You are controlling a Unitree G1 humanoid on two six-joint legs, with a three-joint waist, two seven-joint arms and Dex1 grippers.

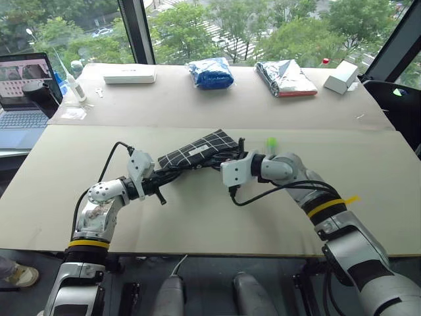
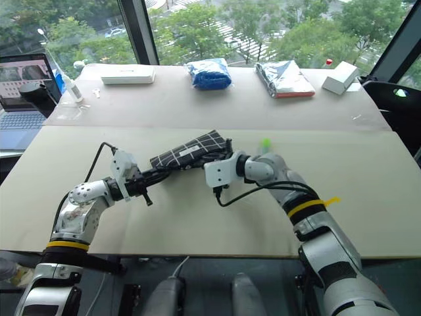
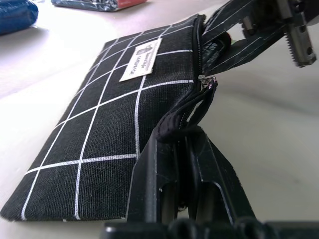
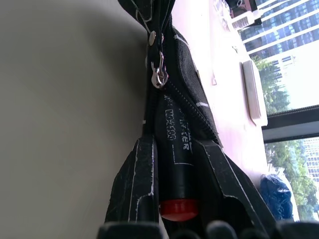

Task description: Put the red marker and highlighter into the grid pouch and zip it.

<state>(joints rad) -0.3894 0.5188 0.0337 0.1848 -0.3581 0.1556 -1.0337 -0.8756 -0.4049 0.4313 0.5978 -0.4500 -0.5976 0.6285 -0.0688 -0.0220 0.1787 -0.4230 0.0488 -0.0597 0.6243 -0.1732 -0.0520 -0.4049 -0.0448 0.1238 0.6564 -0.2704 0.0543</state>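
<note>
Nearest, left gripper pressed together on the black zipper pull strap at the near end of the grid pouch. Right gripper just right of the pouch, pinching the red marker, black section poking into the pouch's open mouth beside the metal zipper slider. Pouch held up off the table, angled between both grippers. Highlighter just right of the pouch, behind the right wrist. Beyond the pouch, a blue bag and silver packet; far left of the pouch, a laptop.
</note>
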